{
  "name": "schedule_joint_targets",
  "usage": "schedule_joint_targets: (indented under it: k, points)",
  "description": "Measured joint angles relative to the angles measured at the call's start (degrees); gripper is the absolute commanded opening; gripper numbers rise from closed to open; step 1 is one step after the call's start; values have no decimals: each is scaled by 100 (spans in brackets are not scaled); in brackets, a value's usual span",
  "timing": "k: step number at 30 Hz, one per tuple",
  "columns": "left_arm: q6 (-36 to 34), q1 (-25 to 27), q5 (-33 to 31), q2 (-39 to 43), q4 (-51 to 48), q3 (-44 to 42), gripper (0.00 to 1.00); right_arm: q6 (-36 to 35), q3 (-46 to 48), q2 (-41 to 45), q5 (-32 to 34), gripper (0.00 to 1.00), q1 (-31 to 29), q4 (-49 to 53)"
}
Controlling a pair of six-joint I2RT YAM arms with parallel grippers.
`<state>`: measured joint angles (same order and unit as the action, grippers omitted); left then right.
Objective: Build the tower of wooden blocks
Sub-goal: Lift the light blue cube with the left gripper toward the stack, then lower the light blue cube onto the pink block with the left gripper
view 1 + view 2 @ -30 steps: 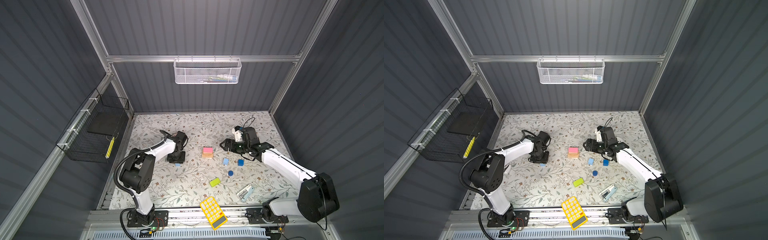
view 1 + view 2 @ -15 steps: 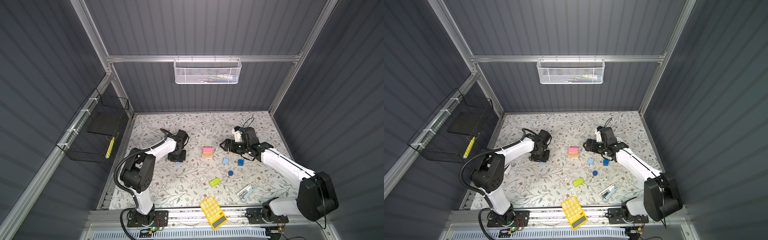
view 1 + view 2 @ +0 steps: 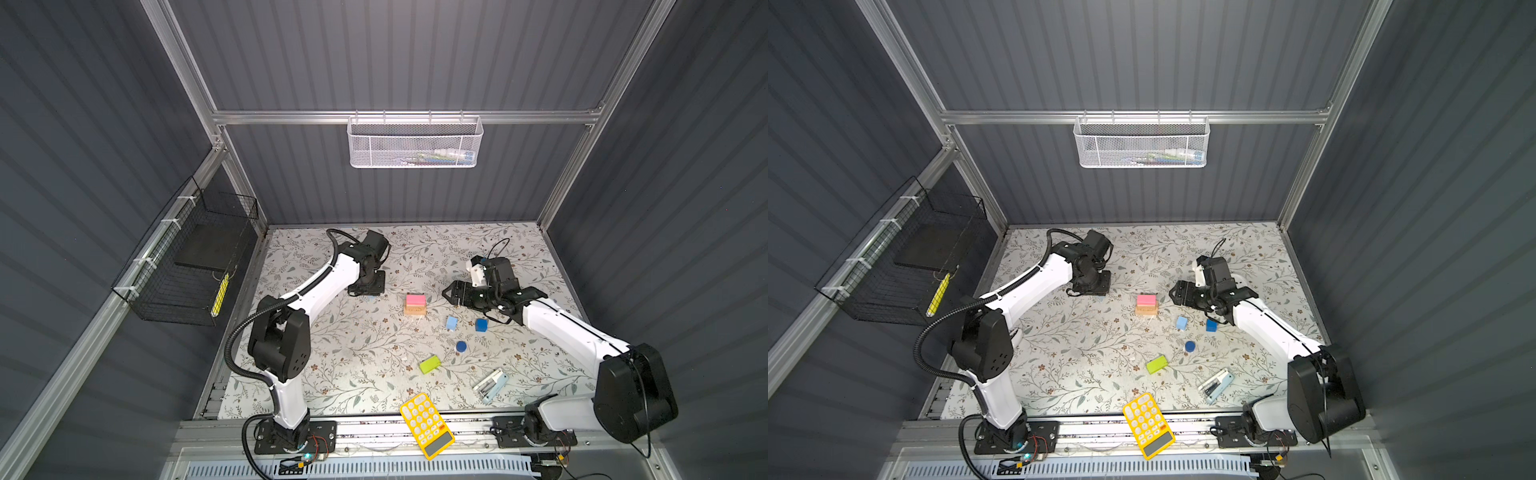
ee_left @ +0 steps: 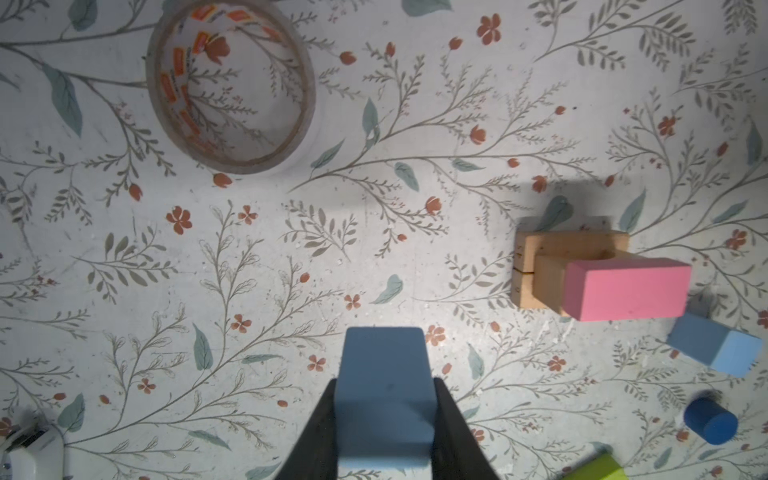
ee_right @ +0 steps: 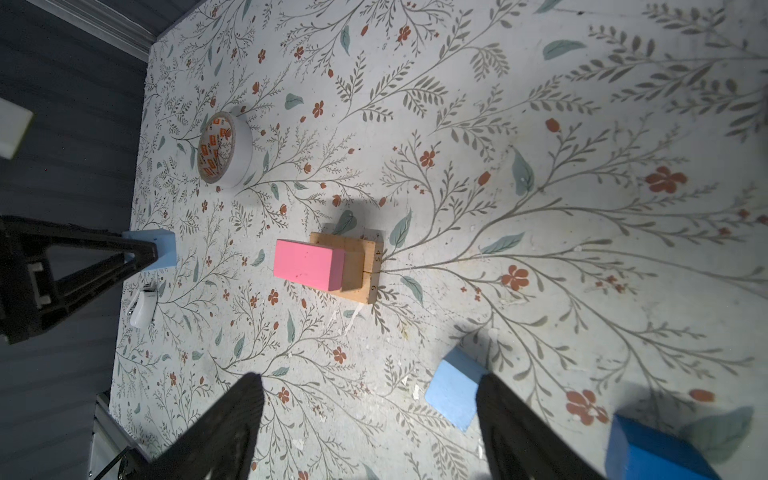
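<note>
The tower [image 3: 415, 304] is standing only part-built near the middle of the tabletop [image 3: 332, 353], the pink bar [image 4: 627, 289] lying on the tan bars [image 4: 536, 266] with nothing resting above it yet. The change is happening on the left: the left end effector [image 4: 384, 386], its jaws a little wider a second ago, is now pinching a light-blue cube [image 4: 384, 357], well to the left of the tower. To my eye the pick is looking done and the carry to the pink bar is coming next. The right end effector [image 5: 369, 380] is hanging spread wide and empty, just as it was, close by the other light-blue cube [image 5: 453, 395]. The dark-blue cube [image 5: 652, 449], the cylinder [image 4: 710, 419] and the green bar [image 3: 429, 364] are lying loose. In both top views the held cube is hiding almost wholly under the end effector, so I am not managing to tell whether it is off the tabletop. The green bar is getting cut off at the left wrist view's edge, and one right finger is covering the loose cube's edge.
</note>
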<state>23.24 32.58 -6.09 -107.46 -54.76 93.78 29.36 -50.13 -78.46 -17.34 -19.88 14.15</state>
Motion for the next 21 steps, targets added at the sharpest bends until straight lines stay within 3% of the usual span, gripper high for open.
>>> schedule_joint_targets:
  k: [11, 21]
  points:
    - [286, 675, -11, -1185, -463, 1165, 0, -39, 435, 330, 22, 82, 278, -61]
    - [601, 953, -17, -1462, -610, 1829, 0, -96, 686, 396, 11, 82, 463, -118]
